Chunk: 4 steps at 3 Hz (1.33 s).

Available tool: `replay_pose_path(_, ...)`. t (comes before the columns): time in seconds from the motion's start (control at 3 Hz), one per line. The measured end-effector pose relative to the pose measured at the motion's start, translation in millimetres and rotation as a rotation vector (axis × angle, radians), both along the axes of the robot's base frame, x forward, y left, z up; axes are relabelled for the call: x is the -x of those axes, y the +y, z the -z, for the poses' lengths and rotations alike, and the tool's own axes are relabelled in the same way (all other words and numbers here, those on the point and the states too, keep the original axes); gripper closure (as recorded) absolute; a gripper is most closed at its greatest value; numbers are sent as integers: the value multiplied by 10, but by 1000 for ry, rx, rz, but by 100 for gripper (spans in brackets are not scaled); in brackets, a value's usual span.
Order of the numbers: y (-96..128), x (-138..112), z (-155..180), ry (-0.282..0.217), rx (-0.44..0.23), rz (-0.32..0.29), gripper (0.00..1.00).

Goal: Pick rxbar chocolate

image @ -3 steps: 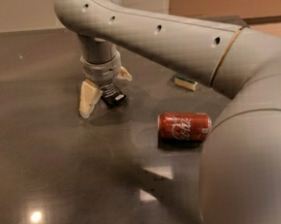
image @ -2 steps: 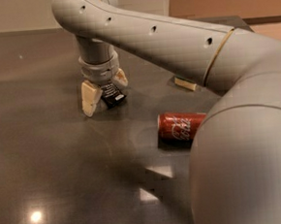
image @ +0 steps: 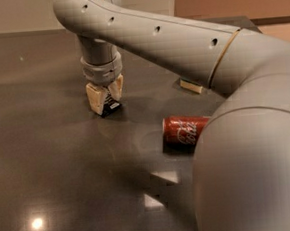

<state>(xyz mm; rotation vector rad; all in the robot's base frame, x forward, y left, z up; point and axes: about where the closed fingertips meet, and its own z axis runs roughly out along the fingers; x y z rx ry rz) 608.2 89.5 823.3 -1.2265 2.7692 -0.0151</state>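
Pincer (image: 106, 102) down at table (image: 48, 160) | closing on rxbar chocolate (image: 112, 108) | bar between both jaws

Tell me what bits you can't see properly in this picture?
All in the camera view:
1. rxbar chocolate: mostly covered by the end effector, which stands over it left of the table's middle. Its lettering is too small to read.
2. soda can: its right end is hidden behind the arm.
3. sponge: only a pale sliver shows below the arm.
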Motion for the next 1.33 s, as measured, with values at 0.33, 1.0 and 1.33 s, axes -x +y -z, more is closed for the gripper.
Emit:
replay_pose_path(0.33, 0, 1, -34, 0, 0, 0, 88)
replay_pose_path(1.0, -145, 129, -289, -34, -71, -47, 100)
replay_pose_path(1.33, -214, 211, -433, -46, -105, -82, 100)
